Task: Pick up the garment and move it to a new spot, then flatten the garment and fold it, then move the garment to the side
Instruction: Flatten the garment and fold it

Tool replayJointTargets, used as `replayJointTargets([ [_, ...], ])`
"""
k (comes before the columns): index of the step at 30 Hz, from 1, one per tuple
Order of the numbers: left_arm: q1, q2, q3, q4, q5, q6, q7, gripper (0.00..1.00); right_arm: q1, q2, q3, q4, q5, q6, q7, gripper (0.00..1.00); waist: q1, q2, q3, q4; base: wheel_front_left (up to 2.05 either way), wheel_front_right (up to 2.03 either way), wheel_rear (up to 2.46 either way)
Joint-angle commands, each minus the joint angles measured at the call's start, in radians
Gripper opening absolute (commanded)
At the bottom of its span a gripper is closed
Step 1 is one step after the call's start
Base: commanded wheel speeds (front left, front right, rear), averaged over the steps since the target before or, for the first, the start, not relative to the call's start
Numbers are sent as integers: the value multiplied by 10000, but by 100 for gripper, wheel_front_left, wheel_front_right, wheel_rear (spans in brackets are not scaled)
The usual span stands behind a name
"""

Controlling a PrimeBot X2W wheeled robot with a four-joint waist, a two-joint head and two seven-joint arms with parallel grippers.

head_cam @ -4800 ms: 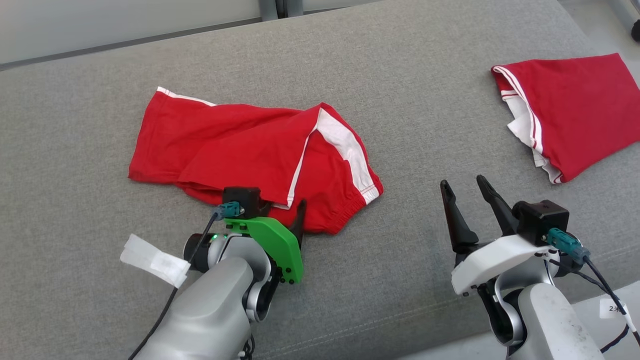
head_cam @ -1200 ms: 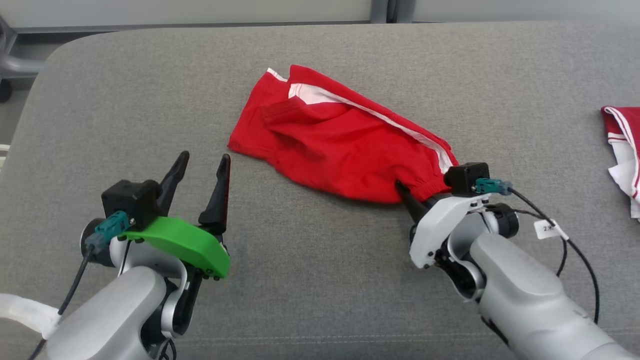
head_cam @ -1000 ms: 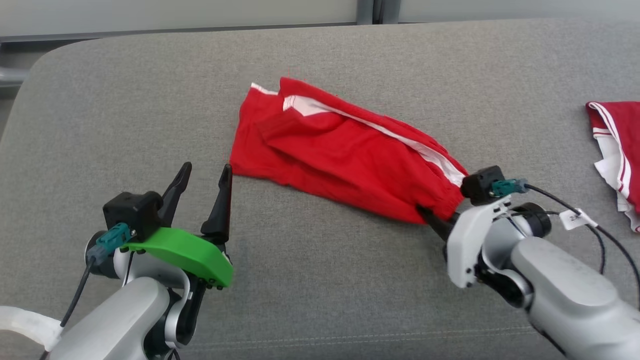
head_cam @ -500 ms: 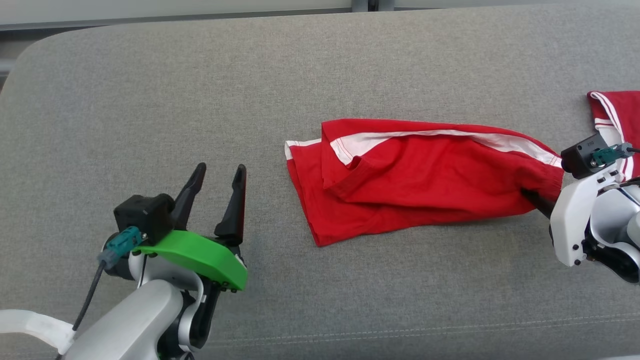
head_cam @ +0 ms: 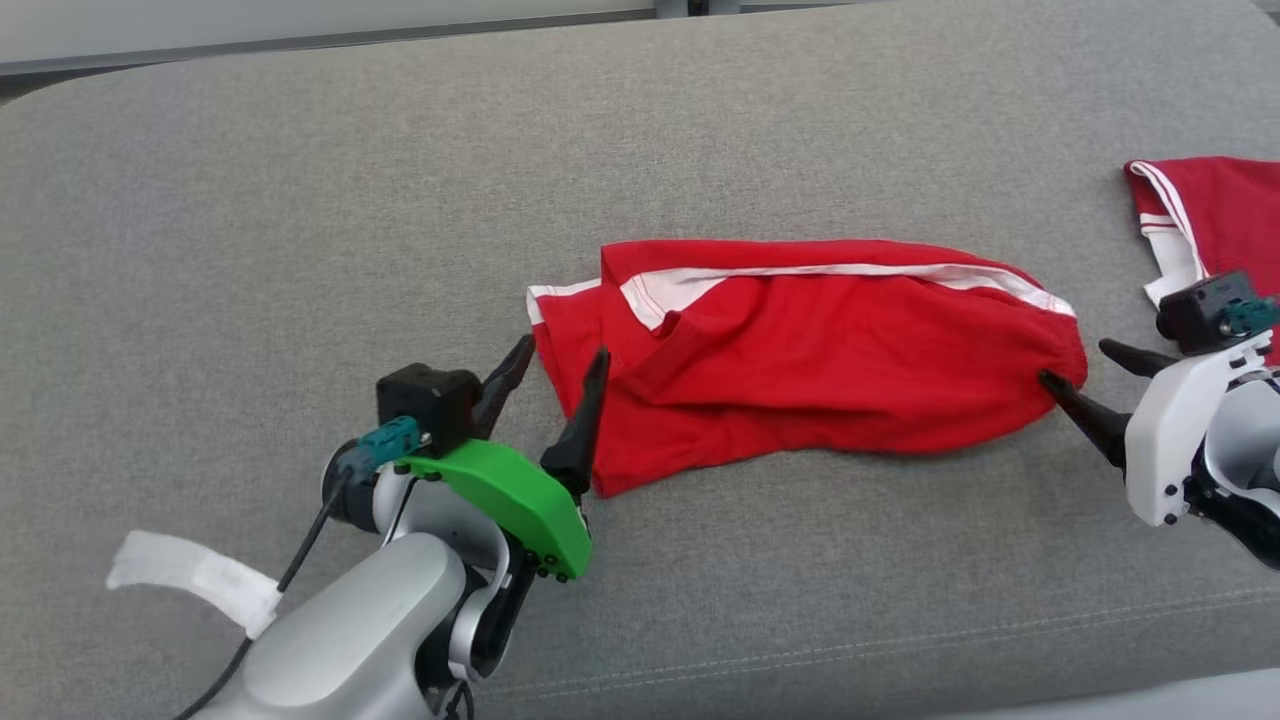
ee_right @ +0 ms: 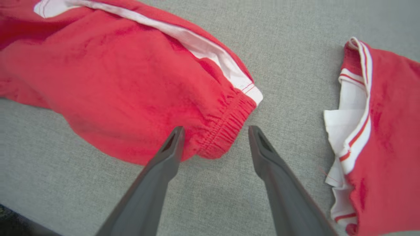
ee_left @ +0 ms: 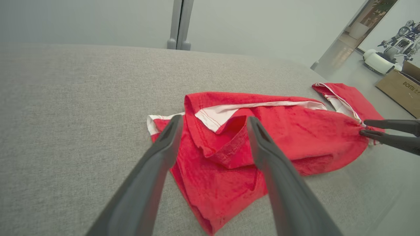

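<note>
The garment point(head_cam: 800, 370) is a pair of red shorts with a white side stripe, lying rumpled and stretched left to right on the grey cushion point(head_cam: 300, 200). My left gripper point(head_cam: 562, 352) is open at its left end, with the leg hem between the fingers in the left wrist view point(ee_left: 214, 120). My right gripper point(head_cam: 1075, 362) is open at the elastic waistband end, fingertips on either side of the gathered band point(ee_right: 216, 128), holding nothing. The garment's end is still raised off the cushion there. The right gripper point(ee_left: 362, 127) also appears at the far end in the left wrist view.
A second red and white garment point(head_cam: 1220, 210) lies just right of my right gripper, close to its outer finger point(ee_right: 387, 114). The cushion's front edge point(head_cam: 1100, 690) runs below the arms. A cardboard box point(ee_left: 398, 95) sits on the floor beyond.
My right gripper pulled the garment's waistband to the right, then opened and let it go. My left gripper moved right to the garment's left end. The head camera has shifted.
</note>
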Motion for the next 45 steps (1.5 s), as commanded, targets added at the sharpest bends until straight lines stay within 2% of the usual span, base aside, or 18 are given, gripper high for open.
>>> replayJointTargets([
  [1,-267,-213,-174,353,-20,-246,208,100,213,-73,-255,-176,125,-5,-214,100,0,-1,-58,-392,0,0,0],
  [9,-1065,-820,-644,1864,53,-888,917,100,409,25,-1030,-965,-105,-5,-605,100,0,-1,-18,-1134,0,0,0],
  [18,-1727,-1645,-746,4225,-407,-1492,1563,100,636,564,-1573,-1732,-669,-5,-688,100,0,-1,46,-1753,0,0,0],
  [19,-1764,-1714,-711,4447,-421,-1512,1513,81,677,603,-1633,-1784,-713,-5,-699,100,0,-1,38,-1770,0,0,0],
  [21,-1762,-1836,-671,4862,-458,-1621,1428,13,801,679,-1765,-1865,-805,-5,-718,100,0,-1,14,-1779,0,0,0],
  [22,-1734,-1895,-670,5003,-482,-1711,1381,0,842,712,-1841,-1905,-872,-5,-764,100,0,-1,-7,-1755,0,0,0],
  [28,-1401,-1962,-437,5343,-721,-2159,728,0,1227,889,-2517,-1978,-1134,-5,-940,100,0,-1,-181,-1304,0,0,0],
  [34,-935,-1428,-89,4528,-758,-2076,-78,0,1577,1058,-3101,-2102,-1375,-5,-831,100,0,-1,-348,-654,0,0,0],
  [38,-336,-674,144,3285,-747,-1584,-292,0,1806,1182,-3325,-2256,-1498,-5,-684,100,0,-1,-422,-302,0,0,0],
  [39,138,-236,208,2599,-823,-1258,-298,0,1876,1259,-3379,-2343,-1544,-5,-599,100,0,-1,-407,-211,0,0,0],
  [40,395,-41,211,2328,-866,-1066,-236,0,1911,1291,-3405,-2382,-1551,-5,-561,100,0,-1,-388,-171,0,0,0],
  [45,1431,308,133,1626,-1172,-557,-8,0,2029,1423,-3405,-2446,-1612,-5,-259,100,0,-1,-276,-136,0,0,0],
])
